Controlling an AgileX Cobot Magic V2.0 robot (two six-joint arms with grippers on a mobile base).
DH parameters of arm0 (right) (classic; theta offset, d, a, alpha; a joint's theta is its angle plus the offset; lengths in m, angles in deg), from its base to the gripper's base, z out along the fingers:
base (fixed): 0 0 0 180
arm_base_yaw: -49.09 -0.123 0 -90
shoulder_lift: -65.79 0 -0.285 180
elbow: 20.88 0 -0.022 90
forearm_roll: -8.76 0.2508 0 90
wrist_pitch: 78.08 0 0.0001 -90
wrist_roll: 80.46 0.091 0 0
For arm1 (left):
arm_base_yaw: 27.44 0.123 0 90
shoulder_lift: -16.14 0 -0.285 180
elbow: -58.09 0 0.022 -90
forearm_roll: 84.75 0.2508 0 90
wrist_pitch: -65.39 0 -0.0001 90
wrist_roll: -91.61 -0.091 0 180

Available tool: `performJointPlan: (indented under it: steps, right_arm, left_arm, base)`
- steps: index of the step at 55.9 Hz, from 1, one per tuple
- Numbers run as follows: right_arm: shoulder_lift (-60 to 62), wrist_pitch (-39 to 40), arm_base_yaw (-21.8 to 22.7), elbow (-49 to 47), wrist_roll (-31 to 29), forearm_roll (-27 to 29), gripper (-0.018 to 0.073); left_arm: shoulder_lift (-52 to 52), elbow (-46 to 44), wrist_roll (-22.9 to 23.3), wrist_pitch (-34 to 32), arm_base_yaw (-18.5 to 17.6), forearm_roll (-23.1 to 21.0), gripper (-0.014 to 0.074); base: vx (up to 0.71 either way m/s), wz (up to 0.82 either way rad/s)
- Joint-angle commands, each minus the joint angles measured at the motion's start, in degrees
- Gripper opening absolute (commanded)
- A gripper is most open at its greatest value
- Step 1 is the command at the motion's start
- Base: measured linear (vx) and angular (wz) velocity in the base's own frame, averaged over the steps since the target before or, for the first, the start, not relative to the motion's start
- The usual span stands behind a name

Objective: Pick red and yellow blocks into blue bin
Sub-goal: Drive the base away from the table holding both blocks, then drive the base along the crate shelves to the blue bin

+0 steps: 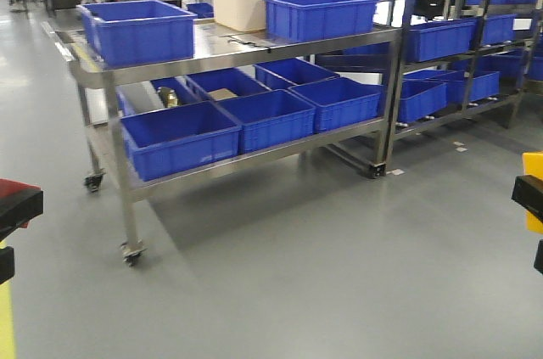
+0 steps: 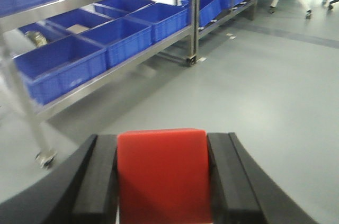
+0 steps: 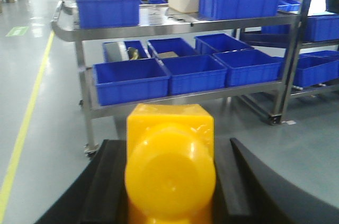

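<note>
I'm watching the left pincer pinching the red cube between its two black pads, the block sitting square and filling the gap; in the front view it is showing at 8 o'clock. The cube is looking rigid, light and matte, so the flat-face hold is probably gripping well. Up at 11 o'clock, well apart from both arms, the blue bin is sitting on the top shelf of the steel trolley, open side up. Over at 3 o'clock the right pincer is clamping the yellow brick, a round stud facing the wrist camera. I'm judging this one hard, light and glossy, likelier to slip, so the flat sides, not the studs, are looking like the place to hold.
</note>
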Motion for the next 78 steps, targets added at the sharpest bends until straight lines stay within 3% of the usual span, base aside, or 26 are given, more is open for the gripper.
performJointPlan:
  steps: [1, 78]
  right_arm:
    - [0.4, 3.8, 0.2, -1.8, -0.4, 0.5, -0.0011]
    - [0.4, 3.6, 0.2, -1.8, -0.4, 0.5, -0.0011]
  left_arm:
    - [0.5, -1.5, 0.5, -4.6, 0.0, -0.8, 0.0000]
    - [0.5, -1.5, 0.5, -4.4, 0.0, -0.8, 0.0001]
  base:
    - [0.54, -0.28]
    - [0.60, -0.30]
